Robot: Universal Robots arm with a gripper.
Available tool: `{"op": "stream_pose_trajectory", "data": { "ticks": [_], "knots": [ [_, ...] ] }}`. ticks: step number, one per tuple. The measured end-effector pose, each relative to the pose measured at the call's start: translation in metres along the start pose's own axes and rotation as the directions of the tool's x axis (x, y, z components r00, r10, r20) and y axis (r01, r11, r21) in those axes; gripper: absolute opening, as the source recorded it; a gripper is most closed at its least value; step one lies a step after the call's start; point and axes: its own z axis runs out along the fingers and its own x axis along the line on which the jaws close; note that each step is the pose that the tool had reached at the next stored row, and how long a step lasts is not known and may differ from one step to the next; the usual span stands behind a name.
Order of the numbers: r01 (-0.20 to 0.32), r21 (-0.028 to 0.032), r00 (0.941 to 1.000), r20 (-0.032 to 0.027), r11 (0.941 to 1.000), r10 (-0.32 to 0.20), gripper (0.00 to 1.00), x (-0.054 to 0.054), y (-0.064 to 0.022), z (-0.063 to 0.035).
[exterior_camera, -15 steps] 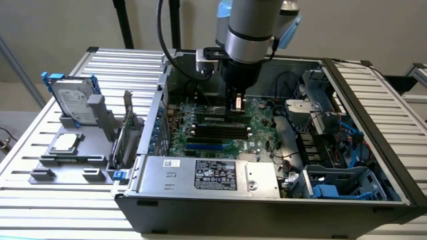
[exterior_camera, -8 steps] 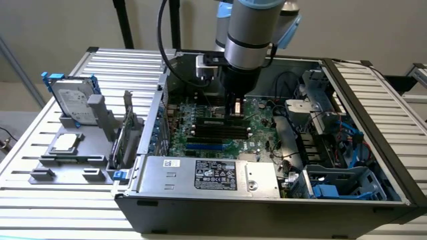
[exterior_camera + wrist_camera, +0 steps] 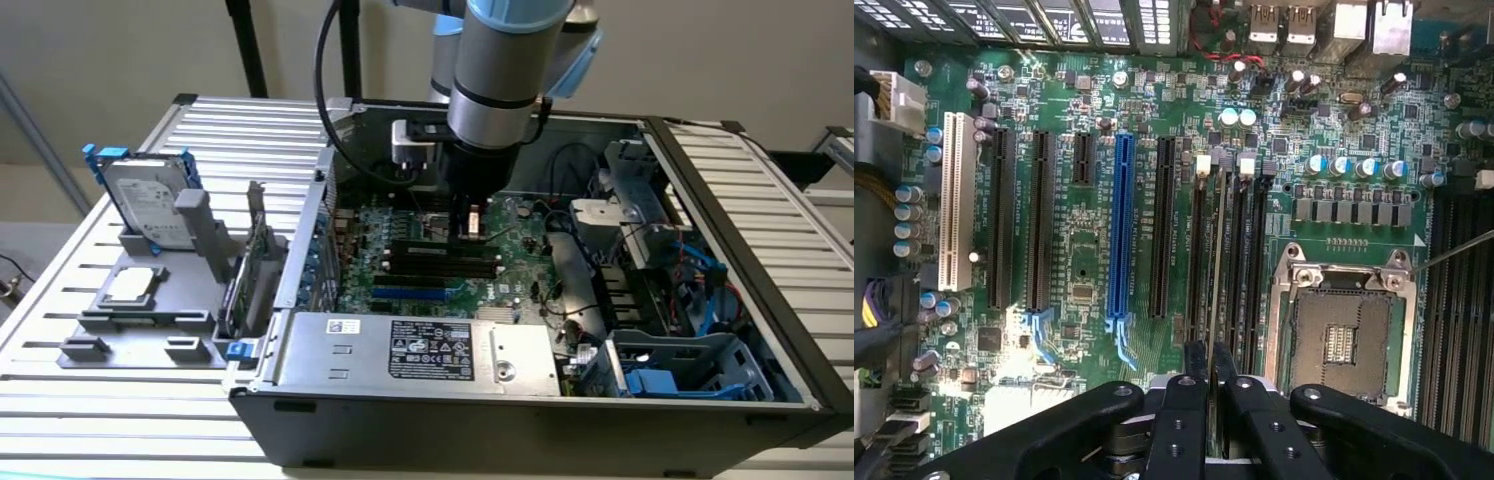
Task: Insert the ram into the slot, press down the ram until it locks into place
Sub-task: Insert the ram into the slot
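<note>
My gripper point(image 3: 467, 225) reaches down into the open computer case over the green motherboard point(image 3: 527, 262). In the wrist view its two black fingers point(image 3: 1192, 372) stand pressed together, shut on the ram point(image 3: 1216, 260). The ram shows edge-on as a thin pale line running along the group of parallel black memory slots. It stands upright in line with the slot point(image 3: 1220, 205) second from the blue slot's side, and how deep it sits cannot be told. In the exterior view the ram point(image 3: 447, 250) lies along the black slots point(image 3: 441, 265) just under the fingers.
A long blue slot point(image 3: 1122, 230), black expansion slots and a white slot point(image 3: 954, 210) lie beside the memory slots. The bare CPU socket point(image 3: 1344, 330) is on the other side. The power supply point(image 3: 414, 350), drive cages and cables point(image 3: 641, 260) crowd the case. A hard drive point(image 3: 147, 200) stands in a grey fixture outside.
</note>
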Motion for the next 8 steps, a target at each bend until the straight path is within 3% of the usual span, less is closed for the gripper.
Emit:
{"op": "stream_pose_trajectory", "data": {
  "ticks": [8],
  "knots": [
    [0.000, 0.0001, 1.0000, 0.0000, 1.0000, 0.000, 0.13, 0.0000, -0.0001, 0.0008]
  ]
}}
